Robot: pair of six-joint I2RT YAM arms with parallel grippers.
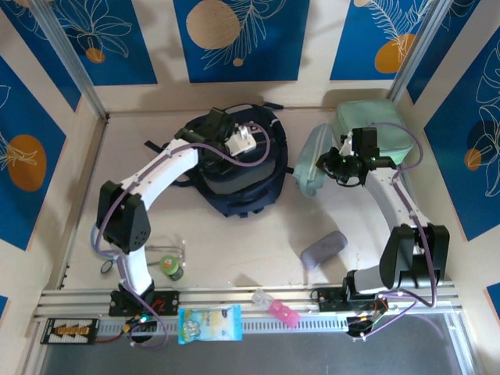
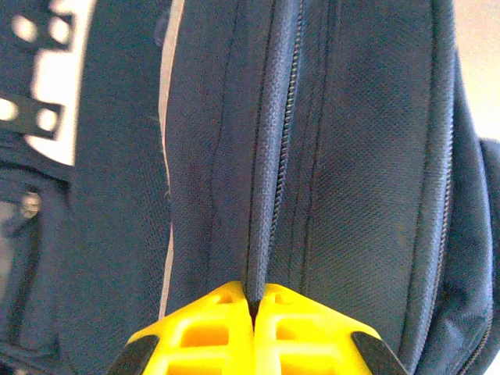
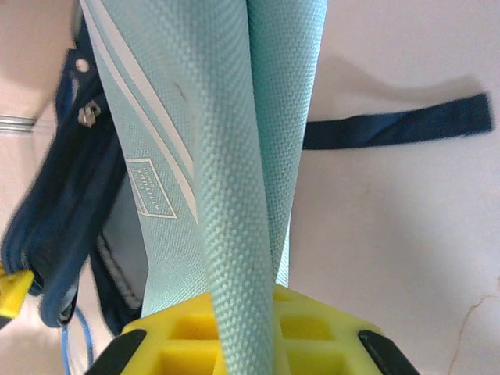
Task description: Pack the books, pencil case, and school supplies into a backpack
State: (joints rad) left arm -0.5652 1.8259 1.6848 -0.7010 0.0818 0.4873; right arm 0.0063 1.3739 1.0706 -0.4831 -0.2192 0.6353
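The navy-blue backpack [image 1: 234, 176] lies in the middle of the table. My left gripper [image 1: 248, 141] is over its top. In the left wrist view its yellow jaws [image 2: 254, 301] are shut on a ridge of the backpack's fabric [image 2: 269, 156] beside the zip. My right gripper [image 1: 332, 162] is shut on a mint-green case [image 1: 308, 168] and holds it up on edge, right of the backpack. The case's woven fabric [image 3: 234, 195] runs down between the jaws [image 3: 250, 305]. A grey pencil case [image 1: 323, 248] lies on the table nearer the front. The books are out of view.
More mint-green fabric [image 1: 383, 129] lies at the back right behind my right gripper. Near the front rail are a green round item [image 1: 170, 268], a pink item [image 1: 275, 306] and a blue packet [image 1: 209, 323]. A dark strap [image 3: 398, 125] trails from the backpack across the table.
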